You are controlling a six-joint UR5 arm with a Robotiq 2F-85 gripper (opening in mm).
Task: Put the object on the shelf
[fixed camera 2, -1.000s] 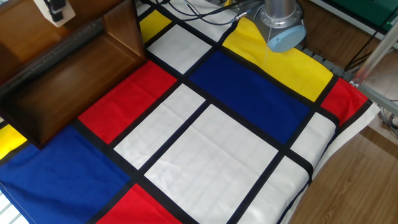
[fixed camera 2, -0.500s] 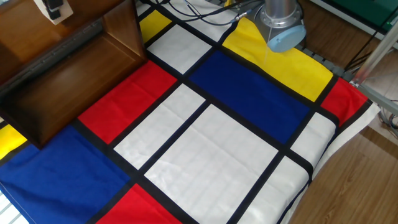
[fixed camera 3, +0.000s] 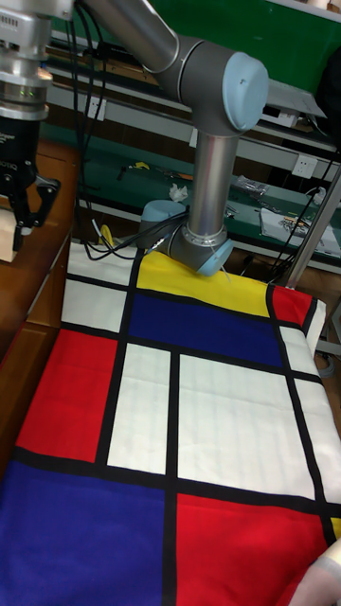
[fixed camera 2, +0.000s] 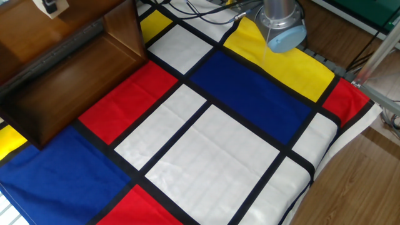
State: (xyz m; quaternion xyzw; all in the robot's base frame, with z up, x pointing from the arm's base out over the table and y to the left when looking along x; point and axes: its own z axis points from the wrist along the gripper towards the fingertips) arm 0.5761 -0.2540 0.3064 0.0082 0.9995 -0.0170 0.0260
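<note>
Judging from how things lie, the task looks nearly finished or just finished: the block [fixed camera 2: 50, 6] sits at the upper left of the fixed view, on or just above the top board of the shelf [fixed camera 2: 69, 75], partly cut off by the frame edge. In the tall fixed view the end effector [fixed camera 3: 26, 222] hangs at the upper left over the shelf, its dark fingers [fixed camera 3: 40, 204] pointing down just beside a pale shape at the frame edge that is probably the block. Whether the fingers are closed on nothing or clamped on it cannot be told, since the left one is cropped. What may remain is letting go and lifting clear. Partly readable brand lettering shows on the gripper; the bench [fixed camera 2: 206, 156] carries only a cloth of red, blue, yellow and white panels.
</note>
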